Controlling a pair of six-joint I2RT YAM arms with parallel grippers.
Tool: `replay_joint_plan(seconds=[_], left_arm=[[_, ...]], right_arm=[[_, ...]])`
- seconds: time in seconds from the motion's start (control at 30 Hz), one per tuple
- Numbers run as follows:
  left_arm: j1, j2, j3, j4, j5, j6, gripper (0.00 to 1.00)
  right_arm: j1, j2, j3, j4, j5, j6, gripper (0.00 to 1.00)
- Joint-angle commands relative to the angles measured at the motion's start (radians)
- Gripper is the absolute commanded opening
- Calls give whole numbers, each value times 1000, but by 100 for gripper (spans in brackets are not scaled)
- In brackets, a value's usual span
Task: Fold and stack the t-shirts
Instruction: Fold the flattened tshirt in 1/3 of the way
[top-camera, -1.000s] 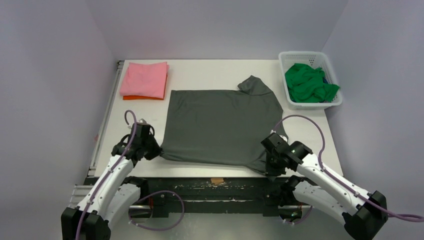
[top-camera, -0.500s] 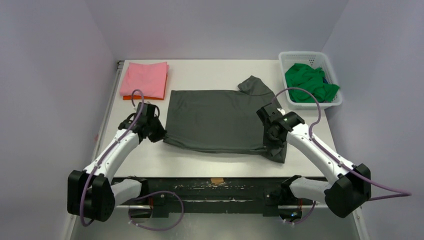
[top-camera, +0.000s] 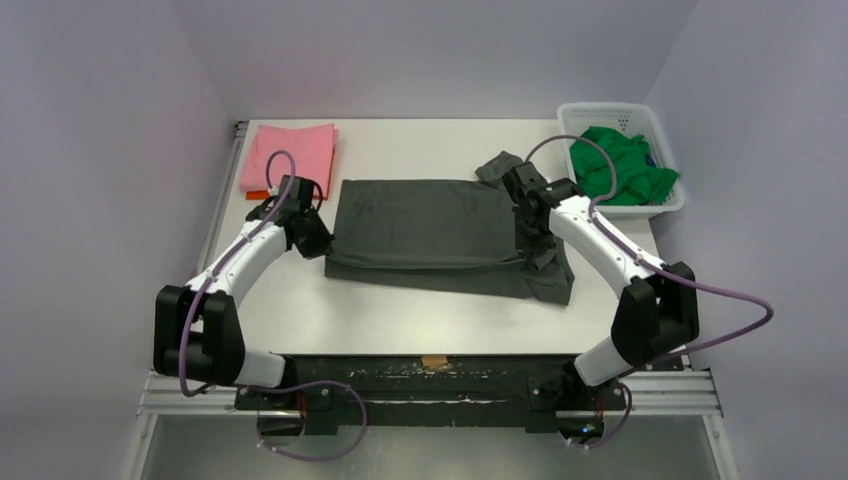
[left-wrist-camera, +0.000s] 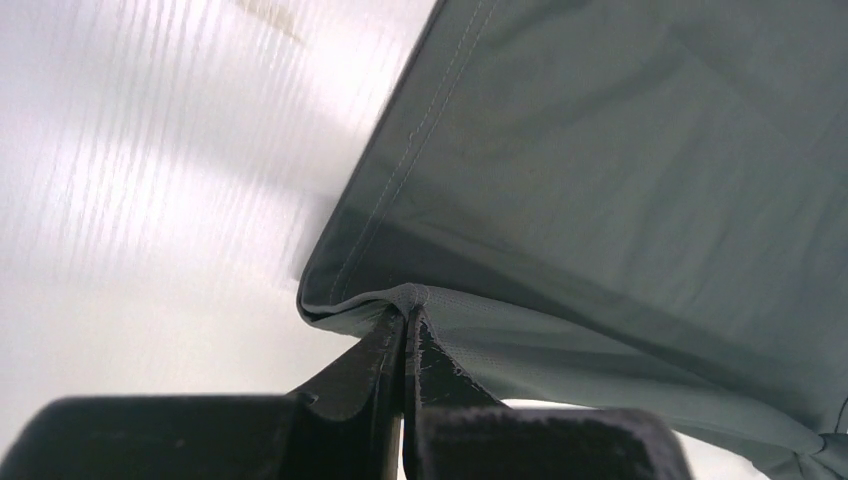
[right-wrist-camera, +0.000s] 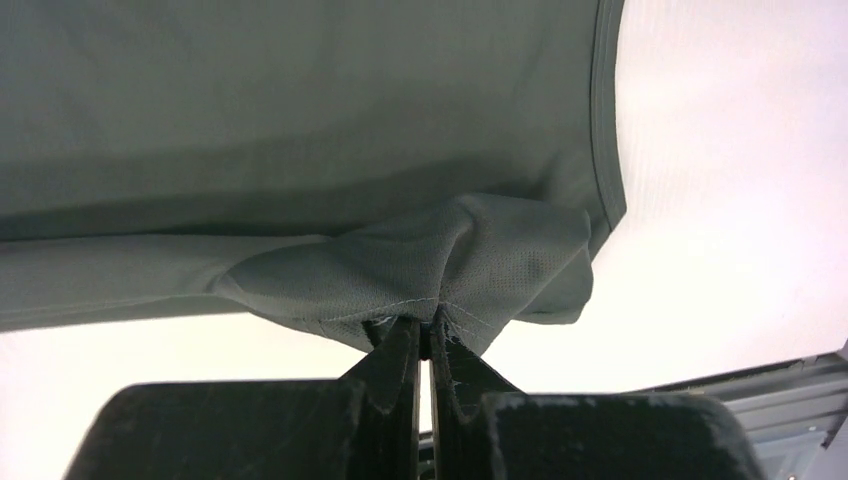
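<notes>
Two matching white-and-black arms trailing purple cables.
The left arm (top-camera: 240, 258) and right arm (top-camera: 598, 243) share one build: smooth white link shells, chunky black joint housings, and a thin purple cable (top-camera: 770, 313) along each. The left gripper (left-wrist-camera: 405, 322) and right gripper (right-wrist-camera: 425, 338) are matte black, with blocky bodies and wedge-shaped fingers (left-wrist-camera: 445, 385) that taper to thin tips. Their faces are lightly scuffed.

I can't read any text, label, brand, number or sign in any of my views; neither the shirts, the basket nor the arms show legible markings.
</notes>
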Motion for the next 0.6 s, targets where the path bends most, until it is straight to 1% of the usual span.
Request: replay_joint_plan(seconds=[0.0, 0.07, 0.23, 0.27, 0.3, 0.33, 0.37, 0.4, 0.43, 0.5, 0.53, 0.57], left_arm=[[29, 74, 91, 21, -23, 31, 0], [47, 121, 121, 17, -19, 31, 0], [64, 246, 211, 66, 48, 49, 0], [64, 281, 249, 65, 47, 51, 0], [69, 303, 281, 61, 45, 57, 6], [73, 324, 311, 53, 44, 61, 10], [79, 338, 345, 38, 50, 67, 14], [84, 344, 370, 27, 53, 75, 18], [87, 341, 386, 17, 44, 78, 25], [86, 315, 396, 8, 26, 85, 40], [87, 297, 394, 7, 26, 88, 52], [86, 277, 383, 7, 33, 89, 64]], right_arm=[[-35, 87, 105, 48, 11, -69, 0], [-58, 142, 143, 53, 4, -84, 0], [-110, 313, 263, 91, -24, -121, 0], [-121, 352, 309, 109, -26, -136, 2], [-128, 398, 354, 125, -16, -143, 3], [-132, 445, 406, 126, 11, -149, 3], [-132, 490, 455, 122, 51, -154, 9], [-132, 515, 485, 135, 77, -158, 24], [-133, 523, 503, 162, 104, -167, 33], [-134, 502, 501, 220, 135, -185, 43], [-133, 468, 471, 264, 141, -191, 48], [-133, 424, 422, 307, 141, -191, 55]])
